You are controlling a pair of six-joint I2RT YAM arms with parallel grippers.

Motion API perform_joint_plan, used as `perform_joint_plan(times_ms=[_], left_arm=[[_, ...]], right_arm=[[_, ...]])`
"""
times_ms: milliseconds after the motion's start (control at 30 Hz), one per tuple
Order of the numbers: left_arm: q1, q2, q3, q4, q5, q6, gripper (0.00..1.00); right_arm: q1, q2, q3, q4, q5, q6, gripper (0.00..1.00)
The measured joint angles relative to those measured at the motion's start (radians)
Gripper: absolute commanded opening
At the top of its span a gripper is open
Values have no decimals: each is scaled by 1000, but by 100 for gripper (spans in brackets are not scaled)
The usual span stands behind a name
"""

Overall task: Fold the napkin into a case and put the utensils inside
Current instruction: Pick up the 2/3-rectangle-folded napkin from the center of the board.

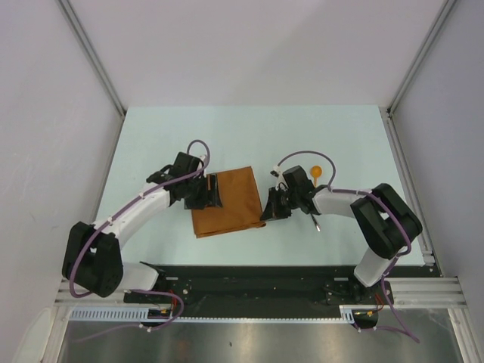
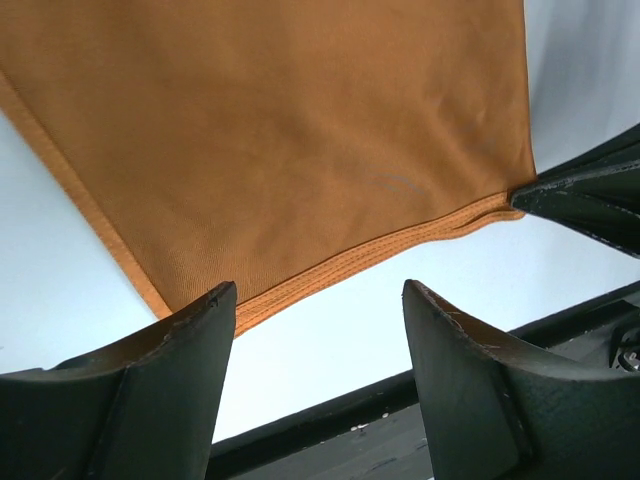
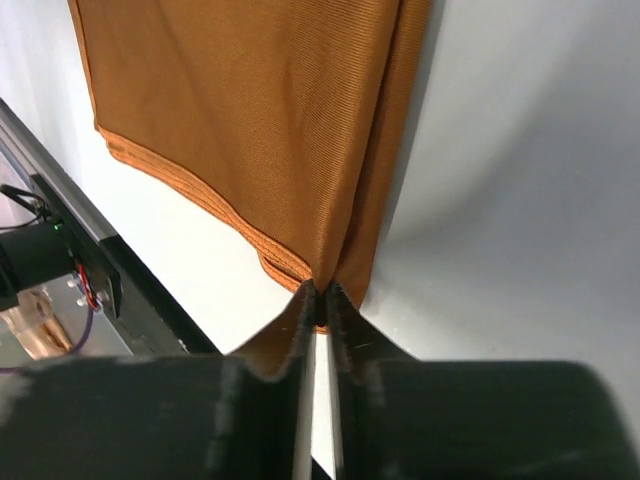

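Already the soft rust-orange cloth napkin [image 1: 238, 198] lies folded into stacked layers at the centre of the frame, though I judge it too wide yet for a case. The right gripper [image 3: 318, 296] pinches its lower-right corner, jaws closed on cloth. The left gripper [image 2: 318, 300] hangs spread wide at the left edge, holding nothing. Right of centre, the orange-bowled spoon [image 1: 316, 172] and dark-handled fork [image 1: 314, 221] lie outside the cloth, not yet tucked in.

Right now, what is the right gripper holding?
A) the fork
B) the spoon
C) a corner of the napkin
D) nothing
C: in the right wrist view, the right gripper is pinched shut on a corner of the napkin.
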Motion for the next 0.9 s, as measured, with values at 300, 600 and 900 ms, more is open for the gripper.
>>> perform_joint_plan(times_ms=[300, 600, 900], left_arm=[[37, -22, -1, -11, 4, 20, 71], [39, -22, -14, -18, 30, 35, 72], [-39, -48, -73, 23, 56, 24, 77]], right_arm=[[60, -23, -44, 54, 0, 134, 0], [180, -69, -121, 180, 11, 326, 28], [50, -162, -122, 126, 8, 278, 63]])
